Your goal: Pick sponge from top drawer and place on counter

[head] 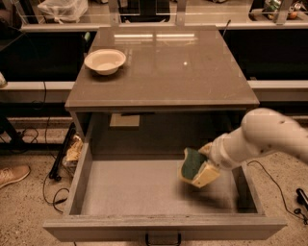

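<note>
The top drawer [130, 190] is pulled open below the counter [163, 67]. The sponge [191, 165], dark green over yellow, hangs tilted above the right part of the drawer floor, with its shadow beneath it. My gripper [199, 166] comes in from the right on the white arm [269, 137] and is shut on the sponge, with one cream finger [206, 175] under it. The sponge is clear of the drawer floor and well below the counter's front edge.
A cream bowl [105, 61] stands at the counter's left rear. A pale label [124, 120] sits on the cabinet's back wall. Cables [53, 168] and a shoe [13, 175] lie on the floor to the left. A shelf with a bag [62, 8] runs behind.
</note>
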Robot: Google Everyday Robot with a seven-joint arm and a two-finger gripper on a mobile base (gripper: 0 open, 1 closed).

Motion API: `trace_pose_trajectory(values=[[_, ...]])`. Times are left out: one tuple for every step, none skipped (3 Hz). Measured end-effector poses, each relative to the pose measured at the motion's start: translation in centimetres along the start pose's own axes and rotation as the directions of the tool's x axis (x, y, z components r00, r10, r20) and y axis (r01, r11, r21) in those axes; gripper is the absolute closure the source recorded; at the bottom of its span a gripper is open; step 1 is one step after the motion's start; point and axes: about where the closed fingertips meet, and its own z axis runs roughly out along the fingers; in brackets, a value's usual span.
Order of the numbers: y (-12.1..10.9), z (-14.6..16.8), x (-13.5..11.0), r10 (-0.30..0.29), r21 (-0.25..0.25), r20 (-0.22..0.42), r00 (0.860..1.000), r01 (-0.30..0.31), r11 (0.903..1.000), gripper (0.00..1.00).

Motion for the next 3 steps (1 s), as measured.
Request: trace_pose_trajectory(values=[[-1.3, -5.8, -2.2, -0.081, 0.027, 0.082, 0.993, 0.079, 0.9965, 1.00], [-2.9, -12.8, -4.9, -0.161, 0.110, 0.112, 0.981, 0.149, 0.9827, 1.00], [-2.9, -12.8, -4.9, -0.161, 0.110, 0.112, 0.981, 0.149, 0.9827, 1.00]])
